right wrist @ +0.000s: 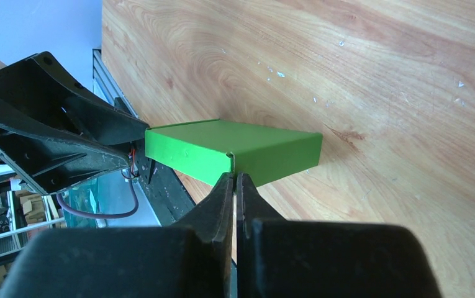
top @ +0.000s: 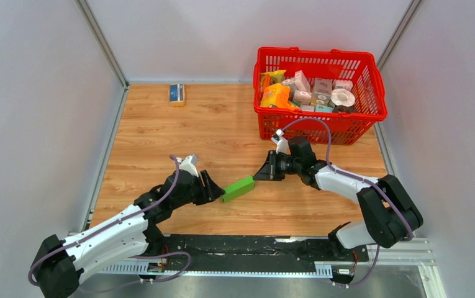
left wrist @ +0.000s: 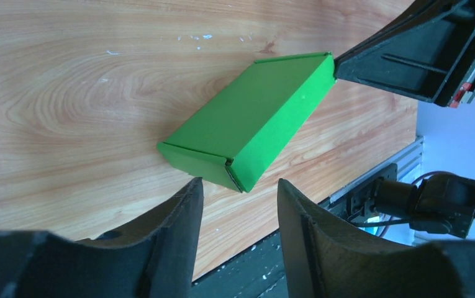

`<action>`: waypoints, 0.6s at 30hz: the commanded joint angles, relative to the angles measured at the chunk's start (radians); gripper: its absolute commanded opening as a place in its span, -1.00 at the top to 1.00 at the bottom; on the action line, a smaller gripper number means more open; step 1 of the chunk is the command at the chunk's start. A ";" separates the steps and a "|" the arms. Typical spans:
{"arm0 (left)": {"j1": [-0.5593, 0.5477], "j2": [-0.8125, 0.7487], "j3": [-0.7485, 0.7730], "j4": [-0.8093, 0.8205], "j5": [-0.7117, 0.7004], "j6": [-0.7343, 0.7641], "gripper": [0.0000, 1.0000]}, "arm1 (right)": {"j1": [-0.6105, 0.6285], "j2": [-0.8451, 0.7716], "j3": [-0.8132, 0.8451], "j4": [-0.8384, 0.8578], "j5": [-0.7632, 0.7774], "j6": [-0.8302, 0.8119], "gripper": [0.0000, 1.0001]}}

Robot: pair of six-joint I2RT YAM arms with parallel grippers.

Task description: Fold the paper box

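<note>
A wood-grain desk (top: 179, 133) lies between pale grey walls (top: 36, 93). At its far right corner stands a red plastic basket (top: 312, 128) with latticed sides. Crowded inside are an orange package (top: 276, 95), several small pink and white boxes (top: 302, 82) and a white ring-shaped roll (top: 343, 97). A small blue-and-tan box (top: 176, 93) lies alone near the far left edge, well apart from the basket. A black rail (top: 253, 245) runs along the near edge.

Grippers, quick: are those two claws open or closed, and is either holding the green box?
Left gripper: open, just short of the paper box, holding nothing.
Right gripper: shut, tips at the box's other end; grip cannot be told.
</note>
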 commanded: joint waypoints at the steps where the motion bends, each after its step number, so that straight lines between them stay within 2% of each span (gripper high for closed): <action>1: 0.009 0.039 0.013 0.079 0.026 -0.026 -0.06 | 0.002 0.010 -0.023 -0.037 0.032 -0.031 0.99; 4: 0.010 0.047 0.013 0.081 0.013 -0.025 0.14 | 0.003 0.010 -0.025 -0.035 0.032 -0.031 1.00; 8: 0.010 0.056 0.007 0.076 0.007 -0.022 0.24 | 0.003 0.012 -0.029 -0.032 0.032 -0.030 1.00; 17: 0.010 0.116 -0.061 0.151 0.036 -0.014 0.66 | 0.005 0.029 -0.041 -0.026 0.042 -0.027 1.00; 18: 0.010 0.121 -0.068 0.156 0.033 -0.005 0.83 | 0.003 0.029 -0.043 -0.029 0.054 -0.025 1.00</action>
